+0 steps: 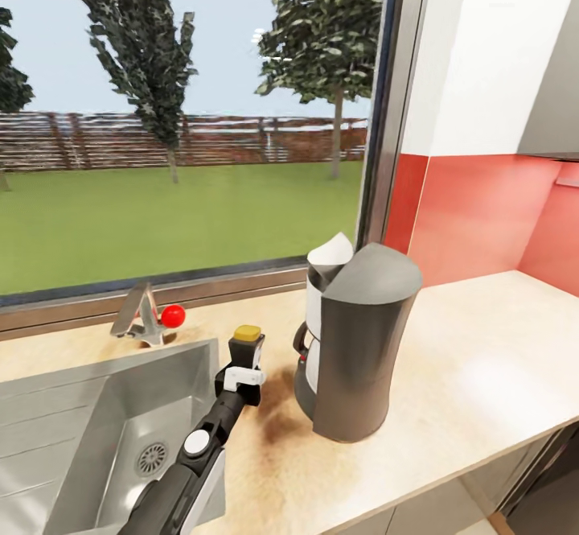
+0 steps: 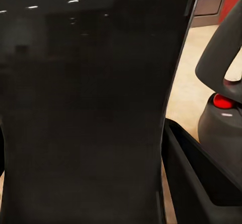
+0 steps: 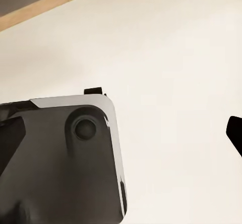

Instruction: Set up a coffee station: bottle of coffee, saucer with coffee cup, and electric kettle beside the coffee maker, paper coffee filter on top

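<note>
The coffee maker (image 1: 362,342) stands upright on the kitchen countertop (image 1: 482,358), its dark grey shell toward me. Just left of it is the bottle of coffee (image 1: 246,340), a dark jar with a yellow lid, between the coffee maker and the sink. My left gripper (image 1: 244,368) is shut on the bottle. In the left wrist view the dark bottle (image 2: 91,93) sits between the fingers (image 2: 196,183), with the coffee maker's base and red switch (image 2: 222,101) beside it. My right gripper (image 3: 123,135) hangs open over a pale floor.
A steel sink (image 1: 48,414) with a tap and red knob (image 1: 172,315) lies left of the bottle. A large window runs behind the counter, and a red backsplash (image 1: 474,213) is at the right. Bare counter stretches right of the coffee maker.
</note>
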Controlling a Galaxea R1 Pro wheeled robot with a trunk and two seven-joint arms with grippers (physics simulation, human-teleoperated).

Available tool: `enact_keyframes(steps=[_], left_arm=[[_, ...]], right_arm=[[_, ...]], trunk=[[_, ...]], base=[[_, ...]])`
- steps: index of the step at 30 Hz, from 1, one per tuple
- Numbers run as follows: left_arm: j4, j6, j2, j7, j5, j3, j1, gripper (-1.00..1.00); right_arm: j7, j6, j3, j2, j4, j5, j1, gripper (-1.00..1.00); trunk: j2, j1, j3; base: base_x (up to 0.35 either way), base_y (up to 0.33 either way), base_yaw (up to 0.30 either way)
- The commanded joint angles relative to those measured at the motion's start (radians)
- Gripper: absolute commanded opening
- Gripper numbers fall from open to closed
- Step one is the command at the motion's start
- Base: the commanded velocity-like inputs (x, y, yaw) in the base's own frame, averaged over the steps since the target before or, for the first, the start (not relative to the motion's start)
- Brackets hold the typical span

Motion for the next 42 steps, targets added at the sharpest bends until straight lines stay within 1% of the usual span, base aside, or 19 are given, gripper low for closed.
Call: enact_keyframes(steps=[1, 9, 14, 18, 21, 27, 28, 30, 32, 34, 42], left_arm=[[0.000, -0.003, 0.000, 0.003, 0.003, -0.001, -0.001, -1.00], [0.005, -0.003, -0.003, 0.003, 0.003, -0.004, 0.007, -1.00], [0.009, -0.004, -0.006, -0.004, 0.003, -0.019, 0.025, -1.00], [0.009, -0.004, -0.007, -0.010, 0.003, -0.023, 0.027, -1.00], [0.009, -0.005, -0.009, -0.011, 0.004, -0.034, 0.027, -1.00], [0.011, -0.005, -0.010, -0.012, 0.005, -0.037, 0.027, -1.00], [0.011, -0.005, -0.011, -0.012, 0.005, -0.037, 0.027, 1.00], [0.016, -0.014, -0.010, -0.012, 0.005, -0.037, 0.027, 1.00], [0.030, -0.054, -0.009, -0.011, 0.005, -0.037, 0.027, 1.00], [0.041, -0.070, -0.009, -0.011, 0.005, -0.037, 0.027, 1.00], [0.044, -0.075, -0.009, -0.011, 0.005, -0.035, 0.027, 1.00]], right_arm=[[0.000, -0.004, -0.004, 0.000, 0.001, -0.001, -0.001, 1.00], [0.000, -0.004, -0.003, 0.000, 0.001, 0.000, -0.001, 1.00], [0.000, -0.004, -0.003, 0.000, 0.001, 0.000, -0.001, 1.00], [0.000, -0.004, -0.003, 0.000, 0.001, 0.000, -0.001, 1.00], [0.000, -0.004, -0.003, 0.000, 0.001, 0.000, -0.001, 1.00], [0.000, -0.004, -0.003, 0.000, 0.001, 0.000, -0.001, 1.00], [0.000, -0.004, -0.003, 0.000, 0.001, 0.000, -0.001, 1.00], [0.000, -0.004, -0.003, 0.000, 0.001, 0.000, -0.001, 1.00], [0.000, -0.004, -0.003, 0.000, 0.001, 0.000, -0.001, 1.00], [0.000, -0.004, -0.003, 0.000, 0.001, 0.000, -0.001, 1.00], [0.000, -0.004, -0.003, 0.000, 0.001, -0.001, -0.001, 1.00]], trunk=[[-0.002, 0.001, -0.002], [-0.002, 0.001, -0.002], [-0.002, 0.001, -0.002], [-0.002, 0.001, -0.002], [-0.002, 0.001, -0.002], [-0.002, 0.001, -0.002], [-0.002, 0.001, -0.002], [-0.002, 0.001, -0.002], [-0.002, 0.001, -0.002], [-0.002, 0.001, -0.002], [-0.002, 0.001, -0.002]], base=[[0.053, -0.013, 0.000], [0.005, -0.001, 0.000], [0.000, 0.000, 0.000], [0.000, 0.000, 0.000], [0.000, 0.000, 0.000], [0.000, 0.000, 0.000], [0.000, 0.000, 0.000], [0.000, 0.000, 0.000], [0.000, 0.000, 0.000], [0.000, 0.000, 0.000], [0.000, 0.000, 0.000]])
